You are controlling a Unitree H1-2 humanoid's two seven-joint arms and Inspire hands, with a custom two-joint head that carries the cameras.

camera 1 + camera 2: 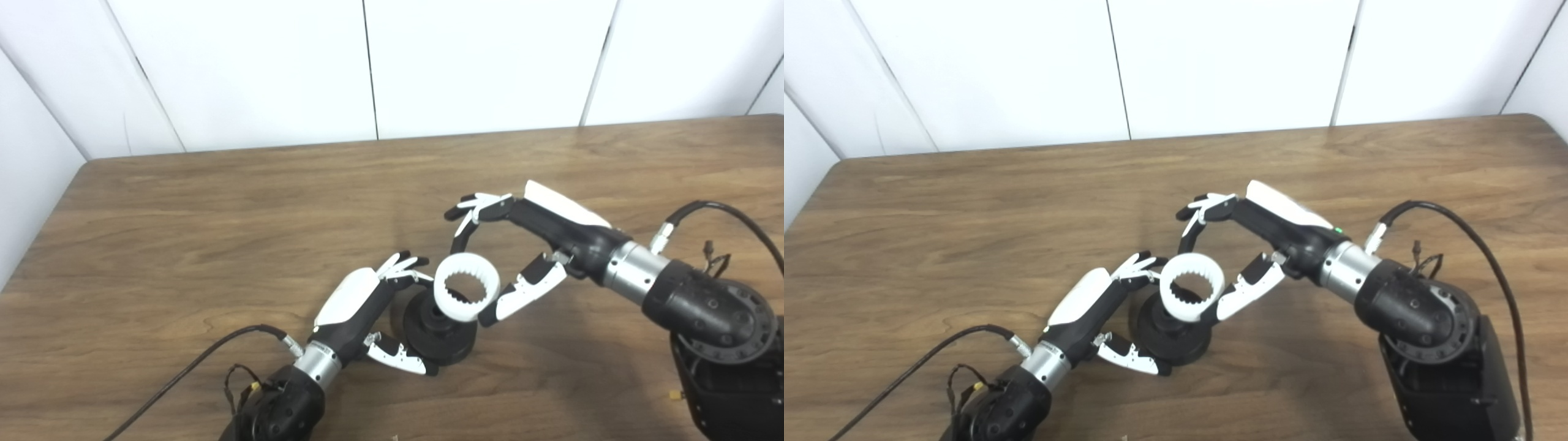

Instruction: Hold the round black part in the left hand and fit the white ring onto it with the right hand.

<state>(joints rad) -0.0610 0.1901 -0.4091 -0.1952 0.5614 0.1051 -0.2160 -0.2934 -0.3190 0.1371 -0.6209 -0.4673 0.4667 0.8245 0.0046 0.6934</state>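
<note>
The left hand wraps the round black part on the surface, while the right hand pinches the white ring, tilted just above it. The toothed ring looks light, stiff and slick, so a rim grip seems best.

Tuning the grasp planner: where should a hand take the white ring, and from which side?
By its smooth outer rim, pinched across the width from the right, as the right hand has it now. The white ring has teeth lining its bore, and the left hand holds the black part at its left.
</note>
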